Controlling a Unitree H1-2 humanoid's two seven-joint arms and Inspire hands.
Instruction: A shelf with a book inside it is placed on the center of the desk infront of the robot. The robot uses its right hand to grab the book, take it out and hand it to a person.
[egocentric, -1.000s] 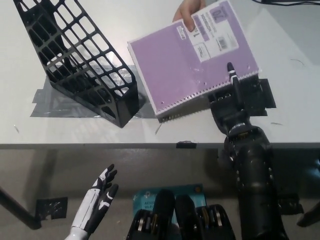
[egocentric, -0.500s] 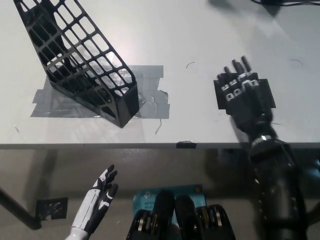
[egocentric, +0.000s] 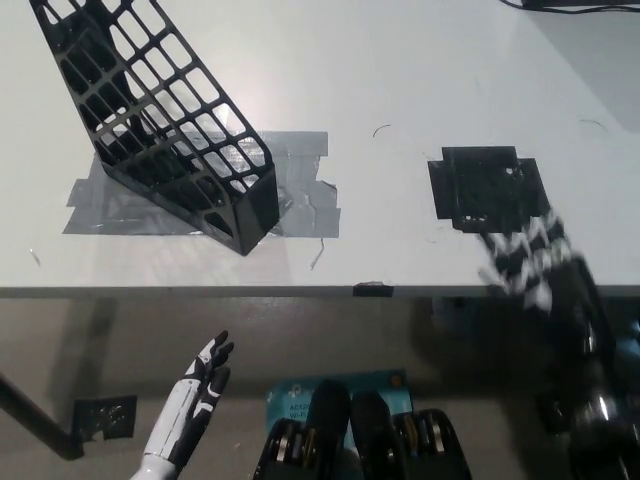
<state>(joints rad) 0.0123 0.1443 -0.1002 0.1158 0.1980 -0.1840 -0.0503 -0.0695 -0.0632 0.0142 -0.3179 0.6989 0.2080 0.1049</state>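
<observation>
I can read only a little writing; the blue sheet (egocentric: 335, 388) on the floor below the desk's front edge carries small print, 'AC12' and 'Wi-Fi', but the rest is too small and half hidden to make out. The black wire shelf (egocentric: 160, 120) stands tilted on grey tape (egocentric: 200, 190) toward the desk's (egocentric: 400, 70) left side, its top cut off by the picture's upper edge, and I see nothing inside it. The book is nowhere in my view, so I cannot say where it is. A square of black tape (egocentric: 487, 187) sits toward the desk's right side. My right hand (egocentric: 525, 262) is a motion-blurred smear at the desk's front edge, just below that black square; I cannot tell how its fingers stand. My left hand (egocentric: 195, 400) hangs below the front edge, fingers straight, slightly apart, holding nothing.
</observation>
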